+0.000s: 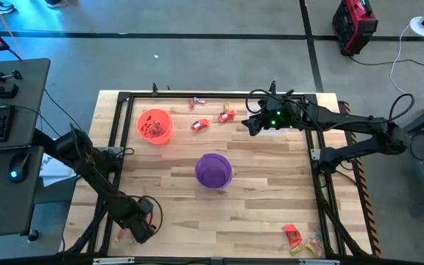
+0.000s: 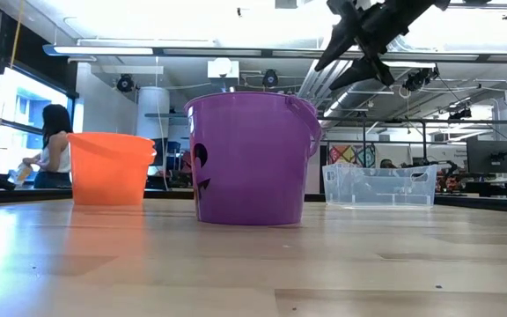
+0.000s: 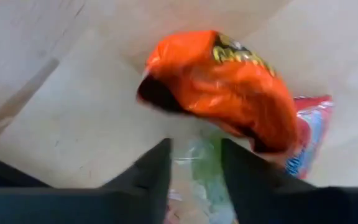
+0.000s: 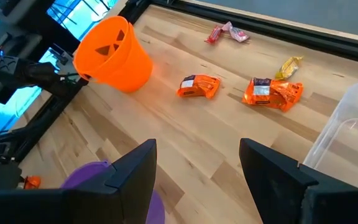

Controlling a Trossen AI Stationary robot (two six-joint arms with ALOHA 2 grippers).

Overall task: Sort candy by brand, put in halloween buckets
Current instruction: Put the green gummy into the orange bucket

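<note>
At the table's near-left corner the left gripper [image 1: 133,234] is down among a small heap of sweets. Its wrist view shows the fingers [image 3: 151,180] a little apart, with a pale green wrapper [image 3: 197,171] lying in the gap between them and an orange wrapper [image 3: 229,87] just beyond the tips; it looks as if the jaws straddle the green sweet without pinching it, though the close view makes that hard to judge.

Further right, the orange bucket [image 1: 154,126] stands toward the far-left of the table with dark pieces inside. Loose candy lies along the far edge: a pink sweet [image 4: 227,32], two orange packets [image 4: 198,86] [image 4: 272,92] and a yellow one [image 4: 289,65]. The purple bucket [image 1: 213,171] stands near the middle.

The right gripper [image 1: 250,124] hangs above the far edge beside the orange packets, jaws partly open and empty. More candy [image 1: 293,235] lies at the near-right corner.
</note>
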